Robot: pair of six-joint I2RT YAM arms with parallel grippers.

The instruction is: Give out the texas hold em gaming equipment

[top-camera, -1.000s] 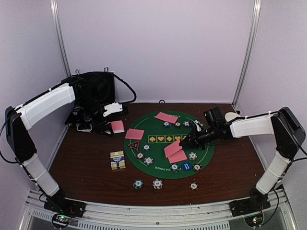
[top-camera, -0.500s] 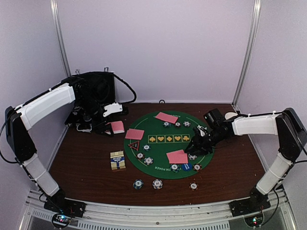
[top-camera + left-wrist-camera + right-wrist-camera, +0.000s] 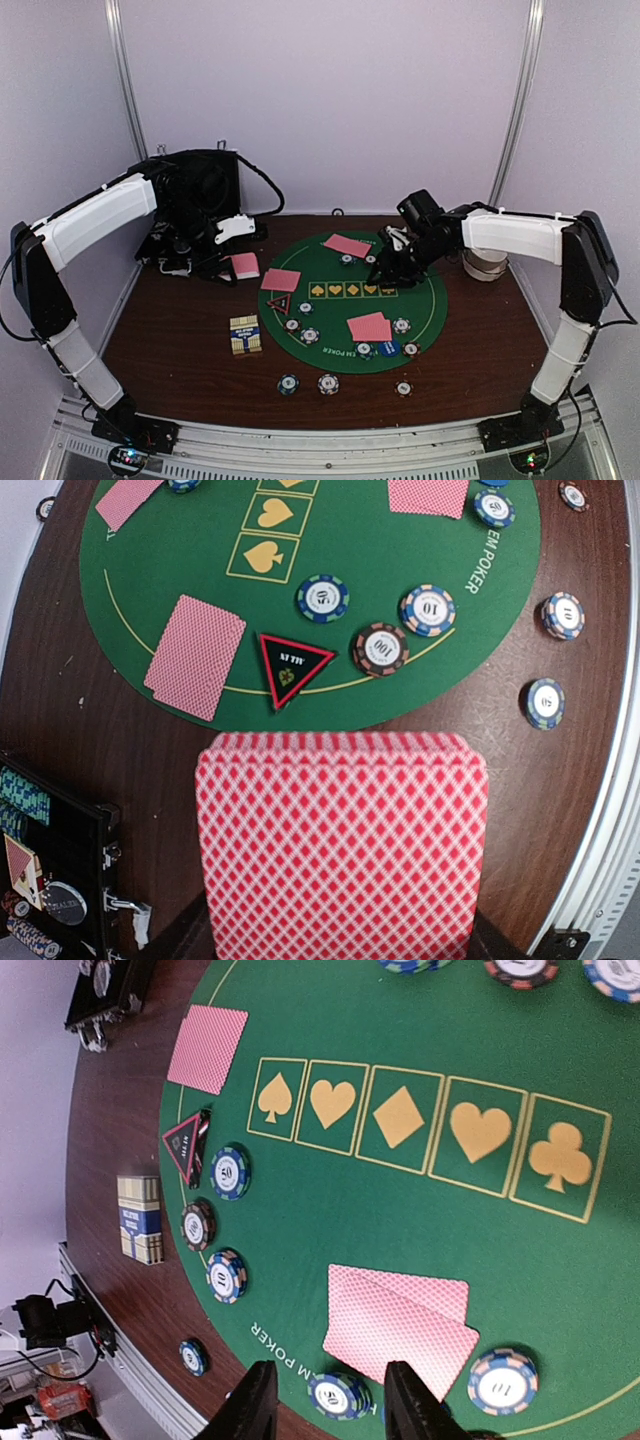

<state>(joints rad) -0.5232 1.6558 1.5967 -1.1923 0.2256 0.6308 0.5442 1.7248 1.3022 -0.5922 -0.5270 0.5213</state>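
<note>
My left gripper (image 3: 232, 266) is shut on a deck of pink-backed cards (image 3: 340, 850), held above the brown table left of the green mat (image 3: 430, 300). My right gripper (image 3: 330, 1405) is open and empty, hovering over the mat's far middle (image 3: 388, 268). Two overlapping cards (image 3: 400, 1325) lie on the mat's near right, just ahead of its fingers (image 3: 252, 1405). Two cards lie at the mat's left and two more at the far side. The black-red triangle marker (image 3: 290, 666) sits by several chips (image 3: 322, 598). A blue disc (image 3: 389, 348) lies near the front edge.
A black hard case (image 3: 200, 190) stands open at the back left. A card box (image 3: 245, 334) lies left of the mat. Three chips (image 3: 328, 383) sit on the table in front of the mat. A pale round object (image 3: 485, 262) stands under the right arm.
My right gripper let go of a card onto the near-right pair, then pulled back to the mat's far middle, open. The left arm has not moved.
</note>
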